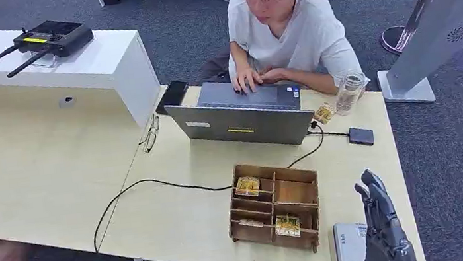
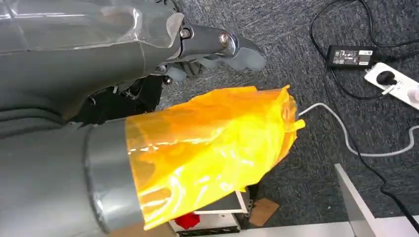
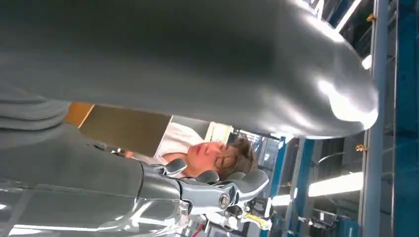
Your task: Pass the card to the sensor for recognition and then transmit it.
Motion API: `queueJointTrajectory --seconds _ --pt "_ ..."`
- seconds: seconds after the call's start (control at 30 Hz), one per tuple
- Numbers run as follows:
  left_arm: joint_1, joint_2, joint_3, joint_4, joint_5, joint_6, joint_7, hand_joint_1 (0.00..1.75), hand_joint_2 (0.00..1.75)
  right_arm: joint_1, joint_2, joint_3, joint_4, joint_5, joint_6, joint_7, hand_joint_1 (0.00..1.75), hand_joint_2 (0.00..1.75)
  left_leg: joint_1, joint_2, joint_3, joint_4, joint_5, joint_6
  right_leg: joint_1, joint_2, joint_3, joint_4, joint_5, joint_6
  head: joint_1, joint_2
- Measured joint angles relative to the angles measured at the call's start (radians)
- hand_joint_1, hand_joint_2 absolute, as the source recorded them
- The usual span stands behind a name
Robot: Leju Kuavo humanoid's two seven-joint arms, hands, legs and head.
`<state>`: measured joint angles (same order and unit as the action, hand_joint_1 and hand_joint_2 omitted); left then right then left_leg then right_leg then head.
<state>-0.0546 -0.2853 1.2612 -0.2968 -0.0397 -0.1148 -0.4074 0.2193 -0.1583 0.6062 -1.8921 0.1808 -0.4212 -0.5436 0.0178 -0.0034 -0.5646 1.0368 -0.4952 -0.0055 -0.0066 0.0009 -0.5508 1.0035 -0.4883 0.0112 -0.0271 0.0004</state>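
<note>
A wooden compartment box (image 1: 275,206) stands on the table's near right part. One patterned card (image 1: 247,185) lies in a left compartment and another card (image 1: 287,225) in a front one. My right hand (image 1: 380,225) is raised just right of the box, its dark fingers (image 1: 371,196) stretched upward and holding nothing; the right wrist view shows its fingers (image 3: 222,192) apart from the thumb (image 3: 276,74). A small black box (image 1: 361,135) wired to the laptop lies beyond the hand. My left hand (image 2: 163,123) hangs over the carpet, its thumb wrapped in orange film (image 2: 212,148), with nothing in it.
A person types on a grey laptop (image 1: 241,121) at the far side. A clear bottle (image 1: 348,93) stands beside it. A pale grey device (image 1: 350,248) lies at the near edge by my right hand. Glasses (image 1: 149,134), a cable (image 1: 149,184) and a remote controller lie further left.
</note>
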Motion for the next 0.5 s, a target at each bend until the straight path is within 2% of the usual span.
queueJointTrajectory --seconds 0.5 --pt "0.0 -0.004 0.006 -0.006 -0.002 -0.009 0.013 0.0 0.0 0.008 -0.003 0.017 0.0 0.032 -0.042 0.026 0.0 0.0 0.0 0.0 0.0 0.0 0.0 0.0 0.0 0.0 0.0 0.0 0.0 0.0 0.0 0.0"
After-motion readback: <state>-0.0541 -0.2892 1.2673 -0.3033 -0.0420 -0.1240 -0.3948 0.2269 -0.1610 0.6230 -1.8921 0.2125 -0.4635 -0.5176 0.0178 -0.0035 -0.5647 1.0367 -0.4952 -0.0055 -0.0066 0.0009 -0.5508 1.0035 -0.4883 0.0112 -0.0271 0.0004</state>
